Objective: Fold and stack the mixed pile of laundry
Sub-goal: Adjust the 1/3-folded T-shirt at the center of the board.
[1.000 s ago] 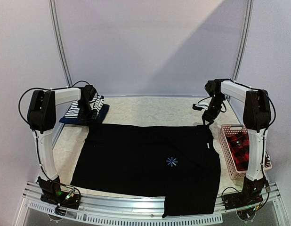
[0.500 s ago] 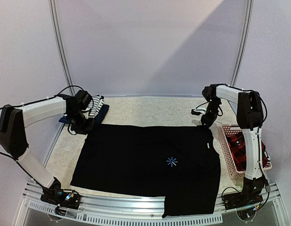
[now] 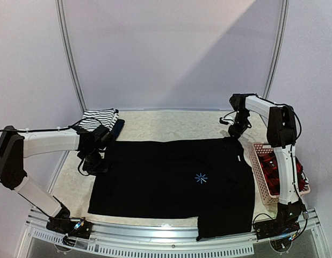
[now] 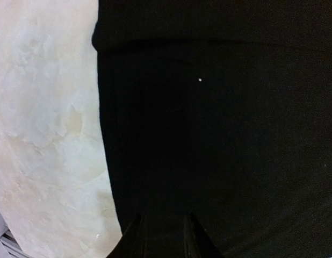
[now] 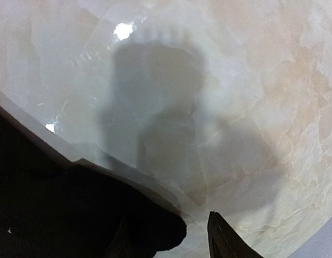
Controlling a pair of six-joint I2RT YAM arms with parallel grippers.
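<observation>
Black shirt has shifted right, still unfolded, only the striped top and a navy garment stacked; right hand open, left hand can't tell.

I'm looking into a robotics lab cell: two arms are sitting bolted to an aluminium rail beside a marbled table, plain white walls enclosing everything.

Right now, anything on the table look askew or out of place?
Yes. The black shirt lies spread flat, but its near right flap hangs past the table's front edge onto the rail, lower than the rest of the hem. Otherwise nothing stands out.
</observation>
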